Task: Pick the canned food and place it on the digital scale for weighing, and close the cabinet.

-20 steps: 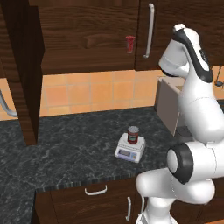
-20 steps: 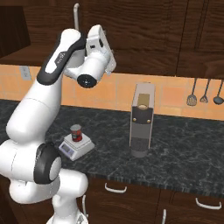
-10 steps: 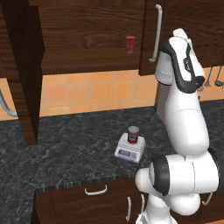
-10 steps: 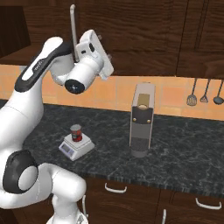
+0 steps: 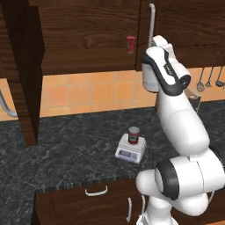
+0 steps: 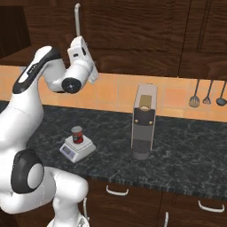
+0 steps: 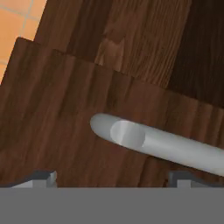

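Observation:
The canned food (image 5: 134,135) (image 6: 77,134) stands upright on the digital scale (image 5: 130,150) (image 6: 78,149) on the dark counter. The cabinet's (image 5: 88,39) left door (image 5: 22,66) hangs swung out, and the shelf inside shows. Its right door (image 7: 65,109) carries a silver bar handle (image 5: 151,22) (image 6: 77,20) (image 7: 144,140). My gripper (image 6: 78,39) (image 7: 112,178) is raised just under that handle's lower end. It is open, its fingertips (image 7: 43,177) wide apart and nothing between them. In the hand view the bar's rounded end lies just ahead of the tips.
A slim red cup (image 5: 131,44) sits on the cabinet shelf. A grey coffee machine (image 6: 143,122) stands on the counter right of the scale. Utensils (image 6: 206,95) hang on the tiled wall. Drawers with curved handles (image 5: 96,191) run below the counter.
My hand has swung left and sunk lower, by the lower end of the right door's handle. The can and the scale have not moved.

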Robot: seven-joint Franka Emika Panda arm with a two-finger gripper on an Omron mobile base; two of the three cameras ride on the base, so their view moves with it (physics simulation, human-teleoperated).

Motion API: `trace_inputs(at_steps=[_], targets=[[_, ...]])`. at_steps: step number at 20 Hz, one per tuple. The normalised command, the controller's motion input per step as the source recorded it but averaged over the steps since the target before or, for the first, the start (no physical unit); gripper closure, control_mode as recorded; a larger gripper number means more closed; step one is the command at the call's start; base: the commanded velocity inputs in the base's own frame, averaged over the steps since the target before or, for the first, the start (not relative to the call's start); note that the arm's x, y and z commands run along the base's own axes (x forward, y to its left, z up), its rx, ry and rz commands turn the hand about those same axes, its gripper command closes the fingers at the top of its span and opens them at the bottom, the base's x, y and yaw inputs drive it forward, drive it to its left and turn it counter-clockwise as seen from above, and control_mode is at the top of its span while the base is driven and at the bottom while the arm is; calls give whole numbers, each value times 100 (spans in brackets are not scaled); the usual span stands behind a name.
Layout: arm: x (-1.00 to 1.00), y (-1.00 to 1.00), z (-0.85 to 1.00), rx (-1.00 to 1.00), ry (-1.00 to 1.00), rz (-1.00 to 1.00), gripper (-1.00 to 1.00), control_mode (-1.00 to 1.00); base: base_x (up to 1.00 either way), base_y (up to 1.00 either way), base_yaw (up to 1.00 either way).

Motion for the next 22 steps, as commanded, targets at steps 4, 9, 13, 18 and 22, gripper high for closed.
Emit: trace_inputs(at_steps=[4,9,13,18,22], targets=[[52,100,-100,-29,22,26,-100,-100,0,0,0],[-20,92,-100,-38,12,26,-100,-100,0,0,0],[16,-15,-94,-14,51,7,-100,-100,0,0,0],[100,2,-96,-1,69,32,-100,-100,0,0,0],[73,35,-80,-4,53,17,-100,-100,0,0,0]])
